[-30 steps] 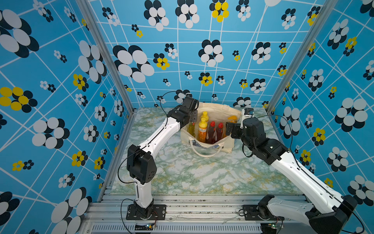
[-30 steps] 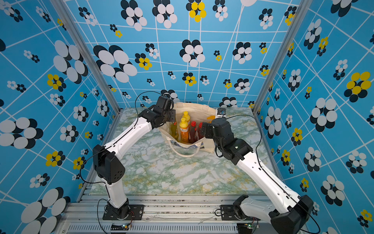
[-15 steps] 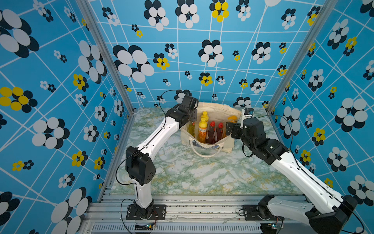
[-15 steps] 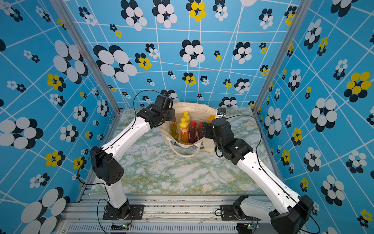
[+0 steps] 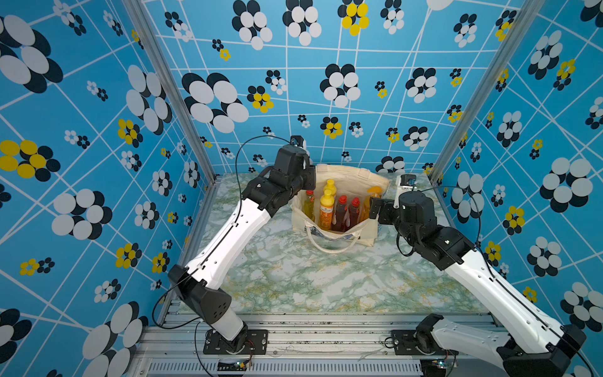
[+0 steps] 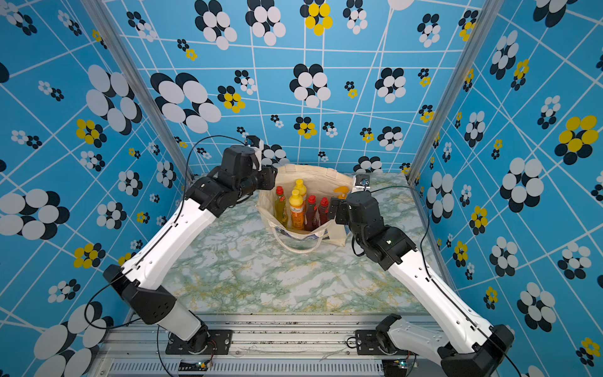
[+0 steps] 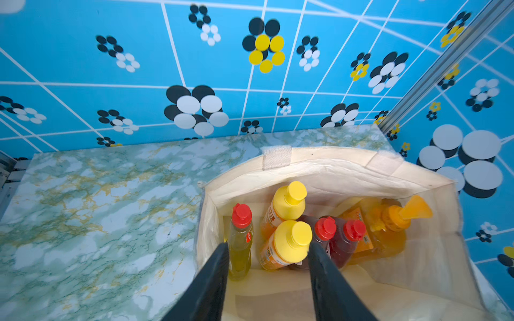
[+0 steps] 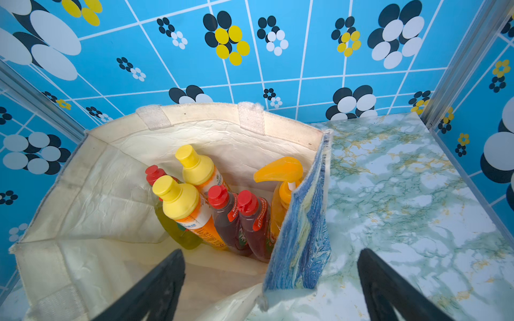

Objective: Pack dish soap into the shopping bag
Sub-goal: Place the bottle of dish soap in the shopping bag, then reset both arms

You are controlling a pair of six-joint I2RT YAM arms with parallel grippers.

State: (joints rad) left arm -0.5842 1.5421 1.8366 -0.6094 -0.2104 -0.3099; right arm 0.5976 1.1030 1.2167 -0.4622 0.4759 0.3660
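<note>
Yellow-capped bottle — ahead of parted left gripper (inside bag).

The cream shopping bag stands open, holding six dish soap bottles caps-up: orange pump, two yellow-capped, two dark red, one olive-green.

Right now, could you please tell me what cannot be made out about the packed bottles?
- Body of the pump bottle: right wrist view, behind the side wall of the bag.
- Most of the olive-green bottle: same view, behind a yellow-capped bottle.
- Bottle bases: both top views, below the bag's near wall.
- Label text: both top views, too small.
</note>
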